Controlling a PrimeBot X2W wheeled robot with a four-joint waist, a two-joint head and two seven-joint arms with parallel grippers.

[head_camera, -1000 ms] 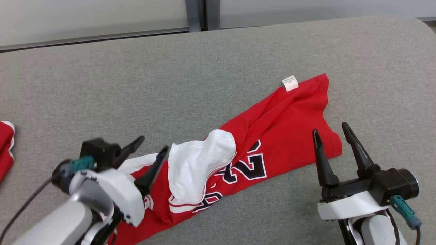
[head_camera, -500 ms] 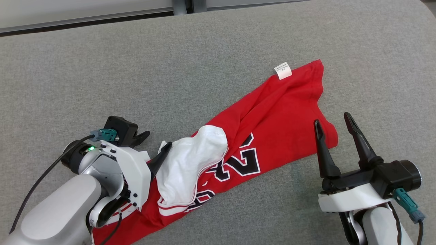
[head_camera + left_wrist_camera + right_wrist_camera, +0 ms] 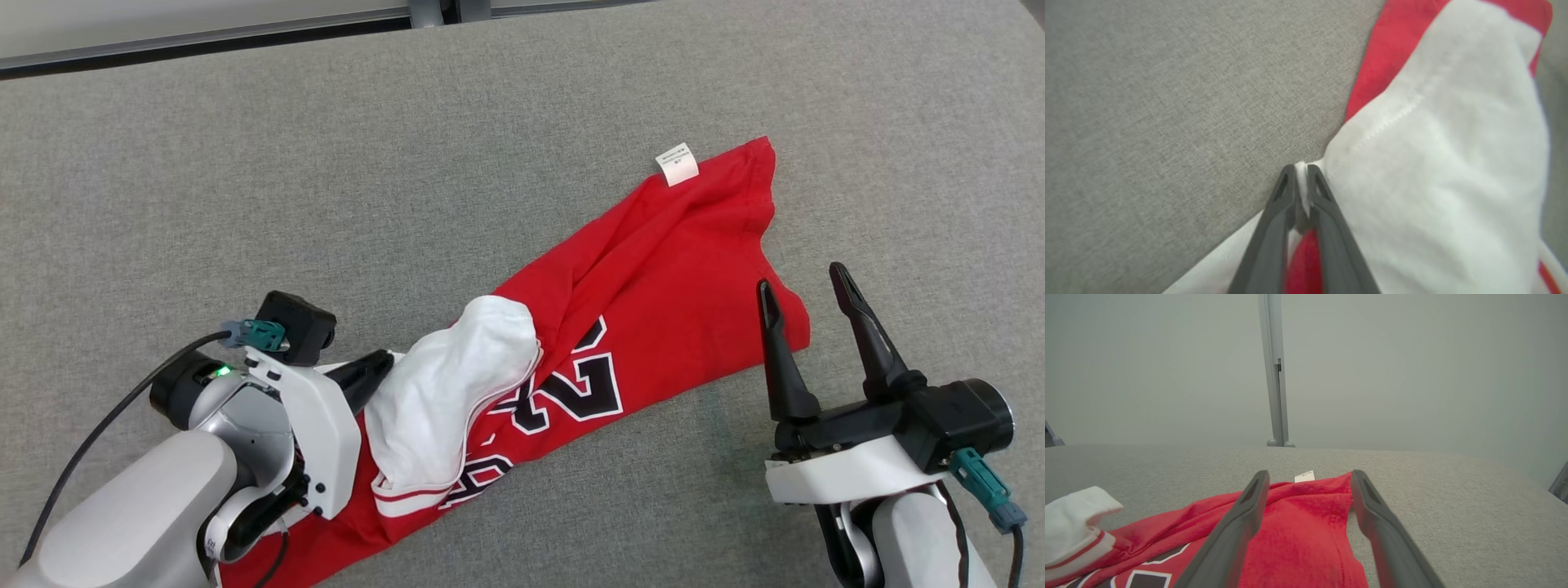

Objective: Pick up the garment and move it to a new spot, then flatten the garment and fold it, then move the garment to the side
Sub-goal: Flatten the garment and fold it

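Observation:
The garment [image 3: 661, 286] is a red jersey with black-and-white numbers, lying crumpled in a diagonal band across the grey cushion. A white sleeve [image 3: 453, 384] is folded over its lower left part. My left gripper [image 3: 377, 365] is low at that sleeve's left edge. In the left wrist view this gripper [image 3: 1301, 170] is shut on a thin fold of the white cloth [image 3: 1445, 163]. My right gripper [image 3: 800, 279] stands open just off the jersey's lower right corner. In the right wrist view its fingers [image 3: 1237, 522] frame the red fabric [image 3: 1298, 526] without touching it.
The grey cushioned surface [image 3: 408, 163] extends all around the jersey. A small white label [image 3: 677, 164] sticks out at the jersey's far corner. A pale wall with a grey post [image 3: 1274, 371] rises behind the cushion's back edge.
My left gripper has dropped to the white sleeve's edge and gone from open to shut on it. The head camera has shifted slightly. The right gripper has stayed open in place.

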